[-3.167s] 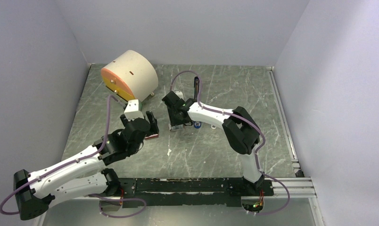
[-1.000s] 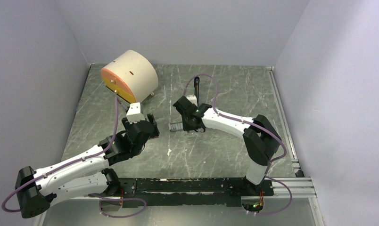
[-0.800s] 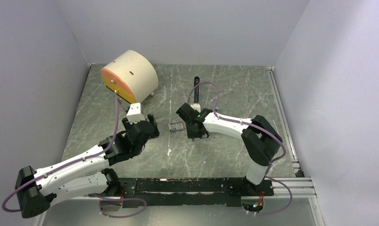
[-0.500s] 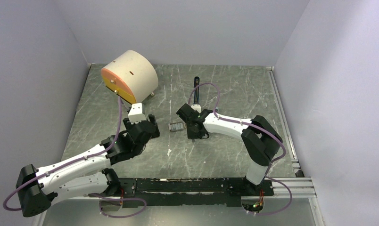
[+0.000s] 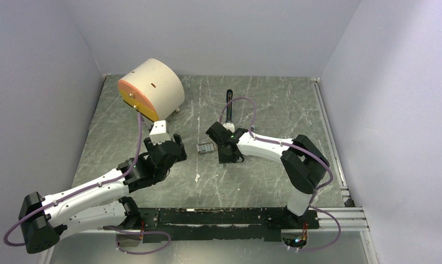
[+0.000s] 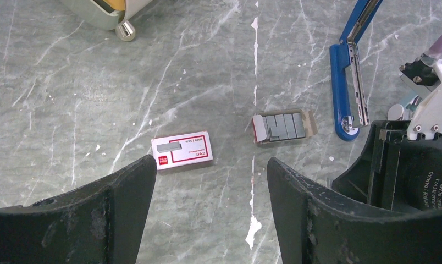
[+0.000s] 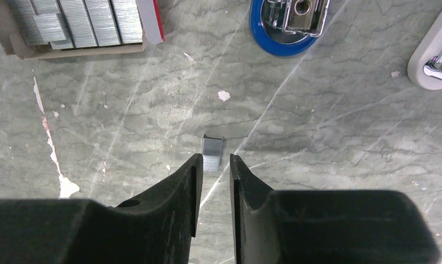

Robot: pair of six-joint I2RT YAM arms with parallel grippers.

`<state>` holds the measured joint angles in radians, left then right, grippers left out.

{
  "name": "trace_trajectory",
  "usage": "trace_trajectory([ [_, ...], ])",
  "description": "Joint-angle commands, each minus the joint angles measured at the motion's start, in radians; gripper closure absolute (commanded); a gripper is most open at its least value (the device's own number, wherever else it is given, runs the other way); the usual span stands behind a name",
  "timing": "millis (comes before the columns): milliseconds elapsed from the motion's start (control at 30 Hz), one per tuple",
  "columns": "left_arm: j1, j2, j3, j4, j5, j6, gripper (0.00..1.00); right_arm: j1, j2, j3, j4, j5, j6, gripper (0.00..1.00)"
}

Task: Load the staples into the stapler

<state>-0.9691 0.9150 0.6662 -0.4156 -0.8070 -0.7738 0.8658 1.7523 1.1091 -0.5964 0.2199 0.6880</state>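
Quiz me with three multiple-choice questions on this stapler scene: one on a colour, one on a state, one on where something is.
1. The stapler's body is: A red; B blue; C green.
2. The left gripper is: A open; B shut on the stapler; C shut, empty.
3. The loose staple strip lies: A inside the stapler; B on the table at the right gripper's fingertips; C in the left gripper.
Answers: B, its arm shows blue; A, its fingers stand wide apart; B, the right wrist view shows it there.

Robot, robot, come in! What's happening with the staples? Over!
Left fingers open, hovering. Right fingers straddle a loose staple strip, grip unclear. Stapler lies open; nothing between.
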Motion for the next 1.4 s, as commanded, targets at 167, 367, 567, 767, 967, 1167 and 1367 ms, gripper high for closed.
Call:
trace_trajectory([
  [167,0.007,-0.002,0.003,0.027,-0.002,0.004,0.22,0.007,0.015,0.005,-0.008,-0.009,0.002,0.62],
  [367,0.008,-0.005,-0.005,0.038,-0.002,0.005,0.22,0.005,0.047,0.044,-0.036,0.021,0.013,0.53],
  [567,0.008,-0.003,-0.025,0.05,-0.003,0.012,0.22,0.006,0.104,0.065,-0.03,0.019,0.021,0.66],
  [767,0.01,0.001,-0.038,0.053,-0.01,0.016,0.22,0.004,0.127,0.092,-0.046,0.04,0.027,0.67],
  [967,0.012,0.003,-0.047,0.058,-0.004,0.014,0.22,0.004,0.132,0.09,-0.073,0.043,0.038,0.76],
  [1167,0.014,0.007,-0.048,0.066,0.01,0.016,0.22,0.003,0.114,0.081,-0.072,0.04,0.031,0.74],
  [1367,0.014,0.008,-0.047,0.062,0.015,0.007,0.22,0.004,0.13,0.104,-0.089,-0.004,-0.02,0.66],
])
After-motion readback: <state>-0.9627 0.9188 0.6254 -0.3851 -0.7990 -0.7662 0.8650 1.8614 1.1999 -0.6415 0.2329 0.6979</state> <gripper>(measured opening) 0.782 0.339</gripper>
